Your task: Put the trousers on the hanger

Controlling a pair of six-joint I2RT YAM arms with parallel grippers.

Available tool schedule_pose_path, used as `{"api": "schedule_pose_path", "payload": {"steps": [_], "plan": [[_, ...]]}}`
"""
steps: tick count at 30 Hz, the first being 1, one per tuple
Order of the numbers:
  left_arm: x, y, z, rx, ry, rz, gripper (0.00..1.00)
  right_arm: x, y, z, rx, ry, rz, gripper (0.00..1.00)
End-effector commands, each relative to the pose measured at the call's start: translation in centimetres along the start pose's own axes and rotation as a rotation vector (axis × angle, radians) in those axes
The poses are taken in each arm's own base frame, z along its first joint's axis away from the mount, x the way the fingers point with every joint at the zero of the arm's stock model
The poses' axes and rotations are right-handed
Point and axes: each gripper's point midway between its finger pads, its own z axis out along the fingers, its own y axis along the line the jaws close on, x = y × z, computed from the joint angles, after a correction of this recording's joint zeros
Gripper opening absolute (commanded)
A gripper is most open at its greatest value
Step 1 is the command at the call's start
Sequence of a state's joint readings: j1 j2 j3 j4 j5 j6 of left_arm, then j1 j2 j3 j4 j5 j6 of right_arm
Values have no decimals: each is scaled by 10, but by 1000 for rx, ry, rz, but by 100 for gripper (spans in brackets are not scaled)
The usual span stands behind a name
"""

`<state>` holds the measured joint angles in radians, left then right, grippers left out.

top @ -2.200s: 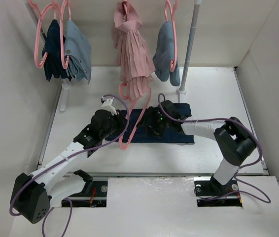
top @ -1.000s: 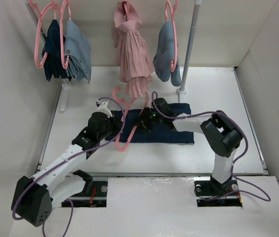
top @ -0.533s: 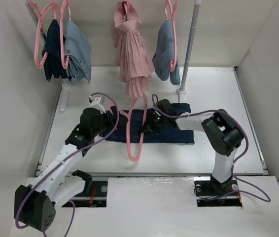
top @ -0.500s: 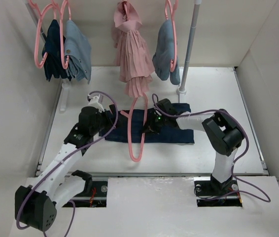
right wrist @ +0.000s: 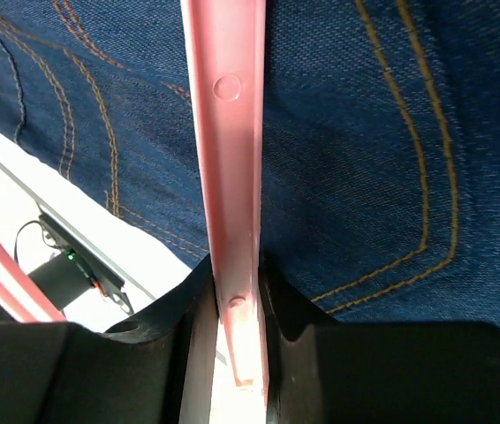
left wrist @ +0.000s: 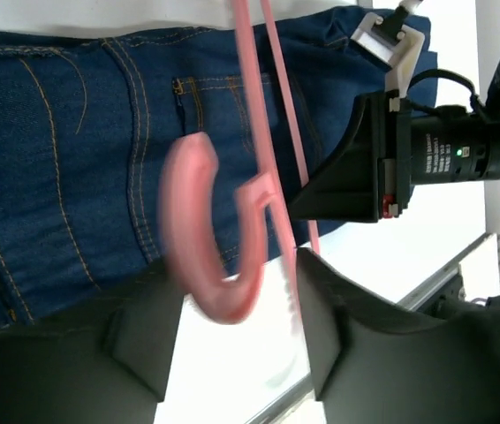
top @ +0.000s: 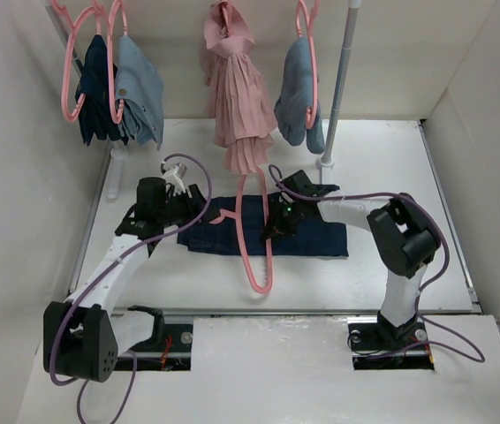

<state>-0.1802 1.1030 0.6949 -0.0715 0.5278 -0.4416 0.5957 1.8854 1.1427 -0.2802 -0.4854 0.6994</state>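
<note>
The dark navy trousers [top: 316, 237] lie flat across the middle of the table, seen close up in the left wrist view [left wrist: 73, 150] and the right wrist view [right wrist: 365, 132]. The pink hanger [top: 243, 238] lies over them, its wide end toward the near edge. My right gripper [top: 278, 225] is shut on one of its thin bars [right wrist: 228, 221], just above the cloth [right wrist: 231, 336]. My left gripper [top: 193, 199] stands at the trousers' left end, open [left wrist: 232, 327]. The blurred hook [left wrist: 206, 256] sits loose between its fingers, which do not clamp it.
A rail at the back carries navy and light blue garments [top: 117, 88], a pink pleated dress [top: 232, 97] and another light blue garment [top: 296, 88], all on pink hangers. The rail's white pole [top: 338, 88] stands behind the trousers' right end. White walls close both sides.
My left gripper has let go of the hanger's hook and drawn back to the left. The hanger has turned a little in my right gripper, its wide end still toward the near edge.
</note>
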Motion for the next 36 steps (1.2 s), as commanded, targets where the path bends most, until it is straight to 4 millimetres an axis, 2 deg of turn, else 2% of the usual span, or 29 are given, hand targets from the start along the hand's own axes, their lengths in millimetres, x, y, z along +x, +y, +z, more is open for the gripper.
{"api": "schedule_pose_path", "payload": {"steps": [1,2,4,5,7,8,9,10,11,13,15,16,17,19,20,22,23,26,30,31,33,34,36], "plan": [[-9,-5,-2,31,-18,47,44,-14,13,-13,-25,-54,-51,0],[-15,-1,-3,19,-39,45,33,-14,13,-13,-25,-54,-51,0],[-21,-2,0,25,-51,53,19,-12,9,-10,-15,-42,-52,0],[-24,-3,1,25,-51,53,0,-12,8,-10,-14,-42,-61,0],[-23,-1,4,20,-42,36,0,-10,7,-11,-8,-34,-65,0],[-24,1,4,9,-48,36,0,-13,4,-12,-7,-40,-58,8],[-24,2,4,1,-52,23,0,-15,2,-15,3,-37,-45,39],[-23,4,4,-10,-49,19,0,-15,2,-17,10,-42,-56,51],[-25,6,4,-26,-58,3,0,-19,-1,-22,19,-57,-48,57],[-24,7,6,-30,-51,-14,0,-26,6,-41,23,-108,-67,69],[-24,12,6,-54,-55,-18,0,-27,5,-56,61,-150,-82,76],[-24,12,6,-54,-55,-18,0,-24,3,-64,79,-159,-79,82],[-26,13,5,-66,-61,-19,0,-21,8,-82,92,-184,-83,82],[-27,14,5,-76,-66,-19,0,-20,-19,-100,205,-242,-38,90],[-27,14,5,-76,-66,-19,0,-13,-29,-117,257,-265,12,94],[-29,14,4,-80,-78,-15,0,-19,-72,-142,396,-347,117,95],[-27,11,5,-74,-71,-10,0,-9,-95,-153,460,-363,177,99],[-25,8,6,-67,-65,-4,0,-15,-146,-182,570,-461,335,99],[-21,4,8,-62,-55,17,0,-34,-166,-202,588,-574,377,99],[-23,3,8,-57,-62,21,0,-37,-173,-197,595,-553,359,99],[-21,2,9,-60,-60,37,0,-39,-173,-184,554,-501,333,99],[-21,2,9,-60,-60,37,0,-40,-175,-170,530,-449,288,99],[-17,4,11,-66,-51,38,0,-43,-156,-153,399,-389,250,98]]}}
